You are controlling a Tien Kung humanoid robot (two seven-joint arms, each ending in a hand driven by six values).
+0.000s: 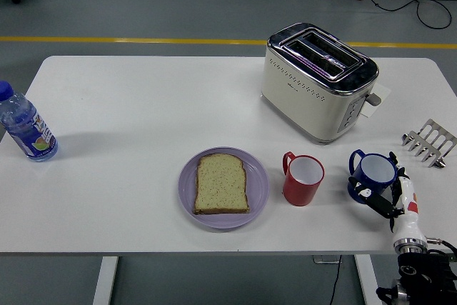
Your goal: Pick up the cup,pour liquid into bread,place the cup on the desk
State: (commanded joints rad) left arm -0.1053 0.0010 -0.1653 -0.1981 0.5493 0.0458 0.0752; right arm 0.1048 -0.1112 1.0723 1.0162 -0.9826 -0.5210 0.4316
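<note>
Right hand (389,194) reaching in from the lower right corner, black fingers (371,196) partly curled around the near side of the glossy dark-blue mug with white interior (373,176). Contact apparent at the mug wall; firm closure not confirmable, mug base on the white table (143,105). Thumb side toward the mug's left, presumably to wrap the round body rather than the loop handle, which points away to the left.

Left of the hand: red glossy mug, white inside (303,178), handle at its left. Further left: round lilac plate (187,191) carrying a square slice of porous brown bread (221,183), lying flat as the pour target. Beyond the hand: cream toaster with chrome top (318,81). To the hand's far right: metal toast rack (430,141). Far left: clear plastic bottle with blue cap (25,125). Left hand out of view.

Judgement: grasp stage, lift not yet begun.
</note>
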